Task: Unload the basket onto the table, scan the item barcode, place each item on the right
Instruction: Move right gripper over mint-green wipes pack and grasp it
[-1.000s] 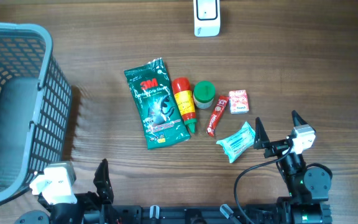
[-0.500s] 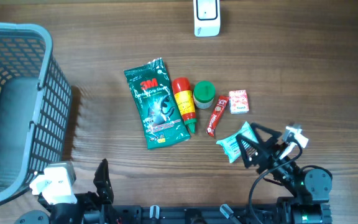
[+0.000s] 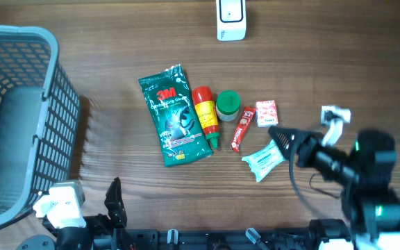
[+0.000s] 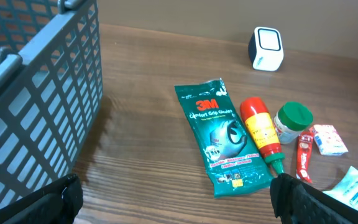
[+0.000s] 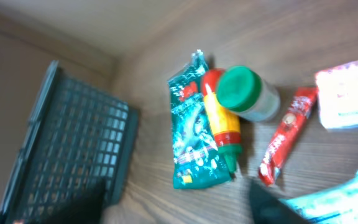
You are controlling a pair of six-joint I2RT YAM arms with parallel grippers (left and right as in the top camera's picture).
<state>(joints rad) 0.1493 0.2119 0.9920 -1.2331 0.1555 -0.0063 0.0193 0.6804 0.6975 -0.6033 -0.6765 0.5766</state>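
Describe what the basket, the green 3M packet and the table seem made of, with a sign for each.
The basket: likely moulded plastic, matt blue-grey; even lattice walls.
The green 3M packet: probably plastic film, glossy; crinkled, sealed edges.
The table: wood or wood-look laminate, matt; brown grain lines.

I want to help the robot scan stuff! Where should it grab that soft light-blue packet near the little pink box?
Pinch the soft light-blue packet across its narrow width, near the middle, coming straight down from above. It lies flat and slanted on the wooden table, so its long side edges are free and probably easiest to close on.
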